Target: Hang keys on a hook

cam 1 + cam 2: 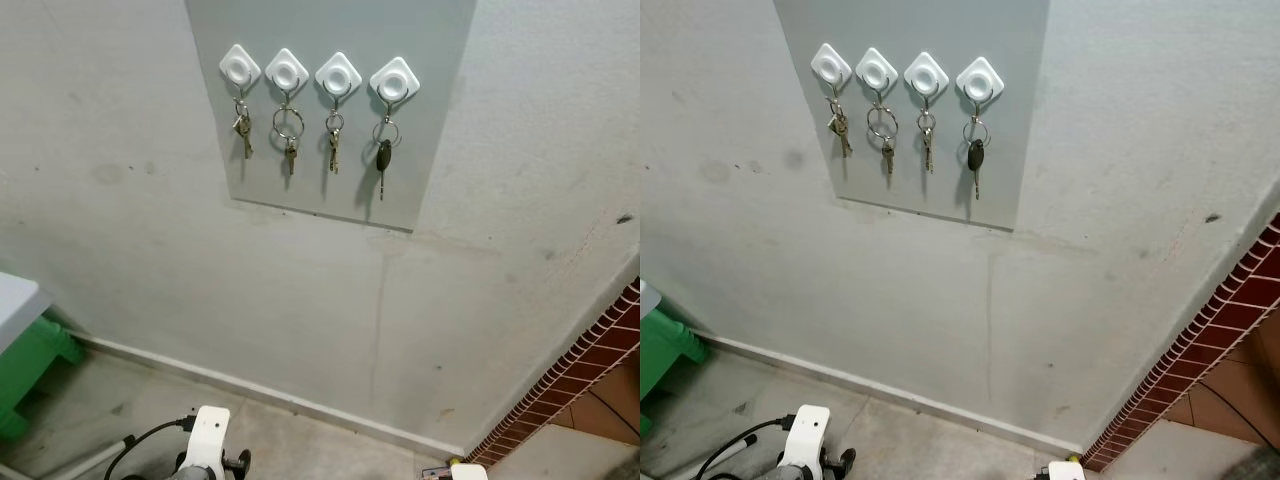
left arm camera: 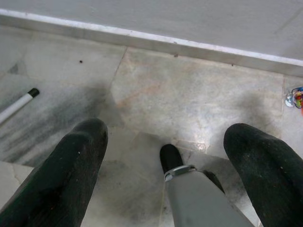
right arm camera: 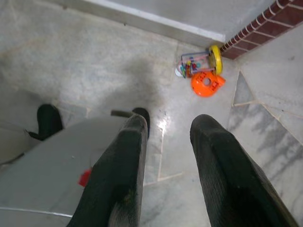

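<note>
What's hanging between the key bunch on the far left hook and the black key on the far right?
Two more key sets, each on its own white hook, seen in both eye views.

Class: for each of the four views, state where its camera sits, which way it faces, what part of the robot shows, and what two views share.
Left eye, head: faces the wall; four hooks with keys; left arm low.
Right eye, head: same hooks and keys.
Left wrist: faces the floor; left gripper open.
Right wrist: faces the floor; right gripper open, toy near brick edging.
Shared: both wrists show the wall's base.

Glossy plastic hooks, metal keys
</note>
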`<state>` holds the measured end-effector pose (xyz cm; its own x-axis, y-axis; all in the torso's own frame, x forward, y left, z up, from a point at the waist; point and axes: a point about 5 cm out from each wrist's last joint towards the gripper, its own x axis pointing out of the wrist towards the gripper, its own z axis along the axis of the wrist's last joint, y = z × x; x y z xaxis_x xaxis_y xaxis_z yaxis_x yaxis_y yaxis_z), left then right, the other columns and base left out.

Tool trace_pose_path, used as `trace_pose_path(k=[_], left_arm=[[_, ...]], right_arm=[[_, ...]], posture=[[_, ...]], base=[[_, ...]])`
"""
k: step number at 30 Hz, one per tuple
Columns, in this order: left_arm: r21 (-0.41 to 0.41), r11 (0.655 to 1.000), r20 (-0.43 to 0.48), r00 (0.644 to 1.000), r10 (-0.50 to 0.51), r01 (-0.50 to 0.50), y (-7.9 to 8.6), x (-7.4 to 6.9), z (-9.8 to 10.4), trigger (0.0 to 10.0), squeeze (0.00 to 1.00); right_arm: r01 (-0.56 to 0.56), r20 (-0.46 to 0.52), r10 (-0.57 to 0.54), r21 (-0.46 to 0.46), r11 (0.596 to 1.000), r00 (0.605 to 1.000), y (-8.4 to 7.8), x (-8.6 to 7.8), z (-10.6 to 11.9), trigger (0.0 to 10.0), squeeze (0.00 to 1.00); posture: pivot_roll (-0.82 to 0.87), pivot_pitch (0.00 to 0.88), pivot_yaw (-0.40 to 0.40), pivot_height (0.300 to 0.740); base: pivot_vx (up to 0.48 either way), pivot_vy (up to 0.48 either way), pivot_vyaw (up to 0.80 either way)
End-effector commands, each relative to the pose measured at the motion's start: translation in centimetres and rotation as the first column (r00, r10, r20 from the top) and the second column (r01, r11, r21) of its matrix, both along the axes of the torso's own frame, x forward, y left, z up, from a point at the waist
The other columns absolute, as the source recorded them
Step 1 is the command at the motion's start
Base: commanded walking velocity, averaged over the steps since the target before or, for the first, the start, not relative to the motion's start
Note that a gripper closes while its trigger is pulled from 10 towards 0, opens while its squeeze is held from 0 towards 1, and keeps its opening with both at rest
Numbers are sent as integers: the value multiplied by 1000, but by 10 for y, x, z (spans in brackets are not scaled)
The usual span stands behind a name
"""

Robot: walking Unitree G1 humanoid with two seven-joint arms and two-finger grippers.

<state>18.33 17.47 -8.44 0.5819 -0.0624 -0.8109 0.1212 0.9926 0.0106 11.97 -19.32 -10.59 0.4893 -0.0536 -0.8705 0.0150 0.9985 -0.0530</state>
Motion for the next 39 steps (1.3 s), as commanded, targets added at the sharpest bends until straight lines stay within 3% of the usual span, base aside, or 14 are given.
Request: trace_pose_path(k=[1, 27, 32, 39], left_arm=[[17, 1000, -9, 1000, -2, 2, 5, -2, 0, 10000, 0], [14, 1000, -2, 1000, -23, 23, 5, 1, 1, 10000, 0], [36, 991, 4, 992, -130, 130, 3, 5, 3, 10000, 0], [42, 988, 5, 989, -148, 148, 3, 5, 4, 10000, 0]], right_arm=[[-22, -47, 23, 18, 1000, 999, 7, -11, -4, 10000, 0], [-33, -58, 34, 11, 999, 998, 8, -14, -5, 10000, 0], [-128, -53, 127, -10, 992, 990, 6, -8, -3, 10000, 0], [-136, -52, 135, -18, 990, 989, 3, -5, -3, 10000, 0]], posture=[[-78, 0, 54, 740], [-80, 0, 61, 740], [-83, 0, 63, 740], [-83, 0, 64, 740]], base=[[0, 0, 0], [0, 0, 0], [0, 0, 0], [0, 0, 0]])
